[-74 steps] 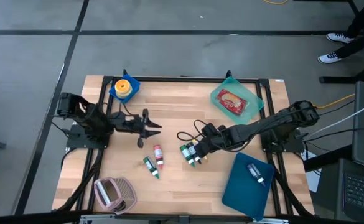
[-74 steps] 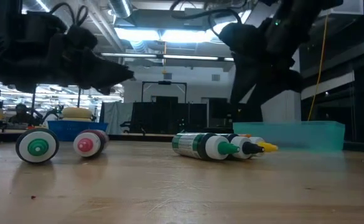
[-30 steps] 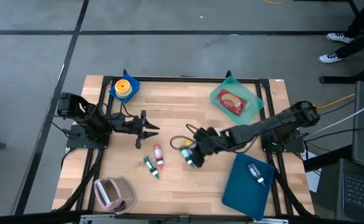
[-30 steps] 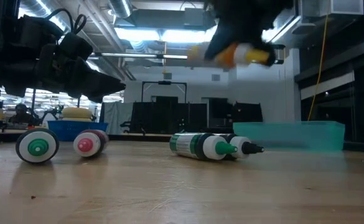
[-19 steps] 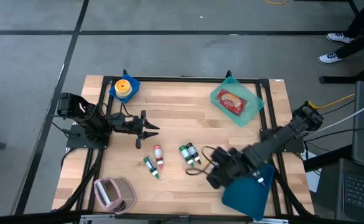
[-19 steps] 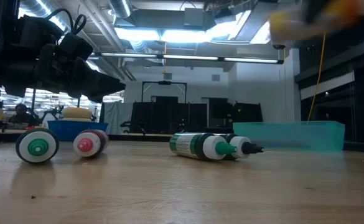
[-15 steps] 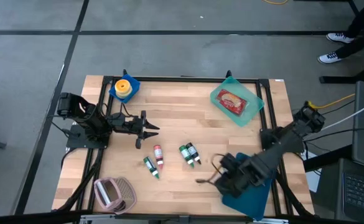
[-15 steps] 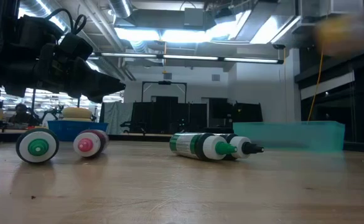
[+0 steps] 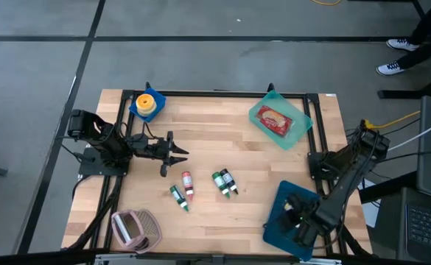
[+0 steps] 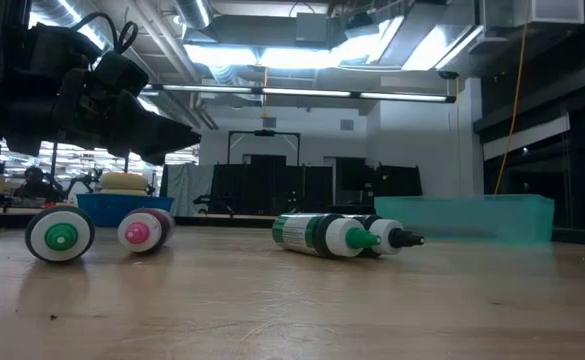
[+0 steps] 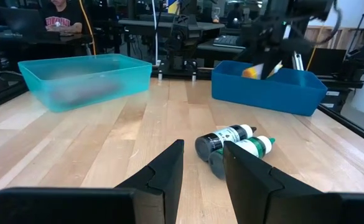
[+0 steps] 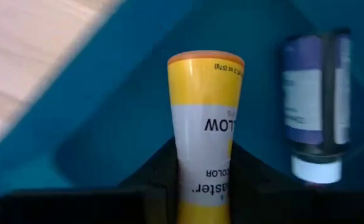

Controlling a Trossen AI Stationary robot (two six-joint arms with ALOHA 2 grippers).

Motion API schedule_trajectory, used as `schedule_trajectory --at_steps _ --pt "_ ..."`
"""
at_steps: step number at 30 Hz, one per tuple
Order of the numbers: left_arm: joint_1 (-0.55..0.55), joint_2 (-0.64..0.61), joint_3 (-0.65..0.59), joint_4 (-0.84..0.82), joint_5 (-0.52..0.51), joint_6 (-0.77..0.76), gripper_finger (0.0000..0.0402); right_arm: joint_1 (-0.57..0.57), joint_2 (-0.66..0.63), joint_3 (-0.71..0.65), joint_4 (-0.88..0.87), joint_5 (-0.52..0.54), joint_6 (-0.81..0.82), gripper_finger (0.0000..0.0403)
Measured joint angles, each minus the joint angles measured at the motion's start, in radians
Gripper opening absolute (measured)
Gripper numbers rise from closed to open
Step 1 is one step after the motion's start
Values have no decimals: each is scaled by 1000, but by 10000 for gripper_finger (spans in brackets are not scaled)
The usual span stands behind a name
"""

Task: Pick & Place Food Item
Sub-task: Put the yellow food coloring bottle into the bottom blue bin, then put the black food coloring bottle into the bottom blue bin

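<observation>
My right gripper (image 9: 301, 221) points down over the dark blue bin (image 9: 287, 193) at the table's near right, shut on a yellow bottle (image 12: 203, 124). From the left wrist view that bottle (image 11: 251, 71) shows at the bin's opening (image 11: 275, 93). A purple bottle (image 12: 315, 106) lies on its side on the bin's floor. My left gripper (image 9: 177, 153) stays level at the table's left, open, with nothing between its fingers (image 11: 169, 174). Two green-and-black bottles (image 9: 225, 182) lie on their sides mid-table. My right gripper pinches the yellow bottle's body (image 12: 201, 171) between its two fingers, one on each side. The fingers come from above and lie across the bottle. The flat orange-rimmed end (image 12: 205, 60) points sideways over the bin. Whether the bottle touches the floor I cannot tell.
A red bottle (image 9: 188, 183) and a green one (image 9: 179, 197) lie near the table's middle. A teal bin (image 9: 296, 131) with a red food pack stands far right. A small blue bowl (image 9: 147, 104) stands far left, and a pink thing (image 9: 134, 228) near left.
My right gripper has swung from the table's middle toward its near right corner, carrying the yellow bottle clear of the table. On the way it rolled about its wrist and tipped to point down over the blue bin. The bottles on the table have stayed put.
</observation>
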Motion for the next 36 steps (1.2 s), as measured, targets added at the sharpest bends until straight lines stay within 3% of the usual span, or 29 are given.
schedule_trajectory --at_steps 7,14,18,22,29,36 --pt "0 0 0 0 0 0 109 -6 0 -92 50 -16 -1 89" --pt "0 0 0 0 0 0 109 -10 0 -98 32 -25 -4 265" --pt "0 0 0 0 0 0 109 -10 0 -93 28 -30 4 306" --pt "0 0 0 -1 0 0 109 -10 0 -44 -8 60 10 295" --pt "0 0 0 -1 0 0 109 -18 0 114 -145 315 -7 242" --pt "0 0 0 -1 0 0 109 -69 0 255 -151 755 -188 204"
